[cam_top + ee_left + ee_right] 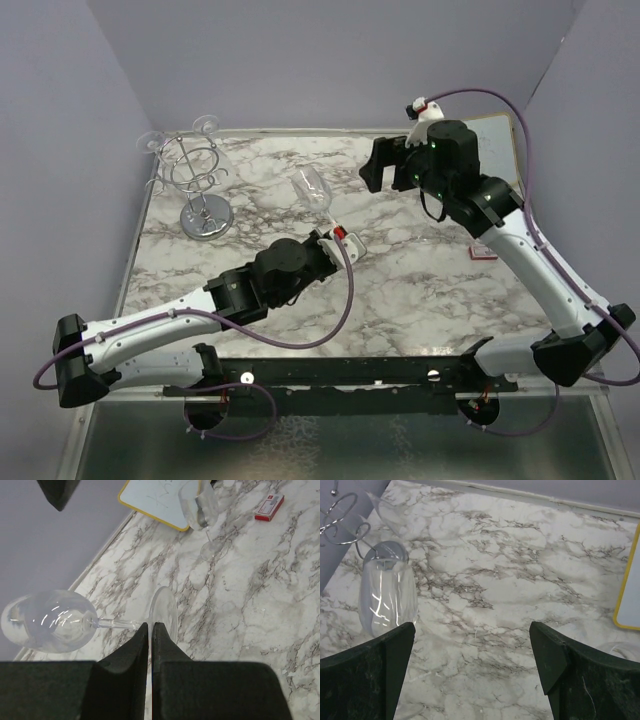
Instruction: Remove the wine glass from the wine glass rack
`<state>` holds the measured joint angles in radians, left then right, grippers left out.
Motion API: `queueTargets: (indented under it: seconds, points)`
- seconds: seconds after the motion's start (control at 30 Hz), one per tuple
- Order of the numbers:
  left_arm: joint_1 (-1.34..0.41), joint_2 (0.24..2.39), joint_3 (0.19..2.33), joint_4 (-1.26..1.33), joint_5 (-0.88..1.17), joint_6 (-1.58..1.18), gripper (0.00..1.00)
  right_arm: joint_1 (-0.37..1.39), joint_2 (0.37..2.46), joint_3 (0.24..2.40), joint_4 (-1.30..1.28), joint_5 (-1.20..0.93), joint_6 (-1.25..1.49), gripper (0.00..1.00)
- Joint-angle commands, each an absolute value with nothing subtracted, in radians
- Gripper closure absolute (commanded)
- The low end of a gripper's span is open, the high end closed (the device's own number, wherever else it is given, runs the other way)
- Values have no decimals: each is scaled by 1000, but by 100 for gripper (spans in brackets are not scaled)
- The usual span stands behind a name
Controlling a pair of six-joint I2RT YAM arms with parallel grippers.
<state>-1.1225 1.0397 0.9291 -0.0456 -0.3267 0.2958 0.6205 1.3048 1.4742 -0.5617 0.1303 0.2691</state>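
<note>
Clear wine glass (50, 621), apart from the wine glass rack (200, 185), is pinched by its foot in the left gripper (151, 626); the right gripper (472, 647) stands with its jaws wide apart

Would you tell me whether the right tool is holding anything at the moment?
No, the right tool stands wide open and its fingers touch nothing.

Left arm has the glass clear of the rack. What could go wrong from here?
The left gripper is shut only on the thin foot edge of the wine glass, whose bowl sticks out sideways; it could swivel or slip. The open right gripper hangs near that bowl and might bump it. A second glass stands on the table; setting down there risks a knock.
</note>
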Motion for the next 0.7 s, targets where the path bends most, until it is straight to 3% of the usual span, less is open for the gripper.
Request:
queueTargets:
  seconds: [0.0, 0.5, 0.67]
  points:
    - [-1163, 1042, 908, 57, -455, 389, 100, 565, 1380, 1581, -715, -145, 307, 0]
    - [-1164, 1084, 892, 94, -459, 315, 100, 557, 1421, 1575, -708, -255, 318, 0]
    - [-1161, 1087, 905, 89, -451, 258, 100, 505, 1356, 1448, -589, -318, 265, 0]
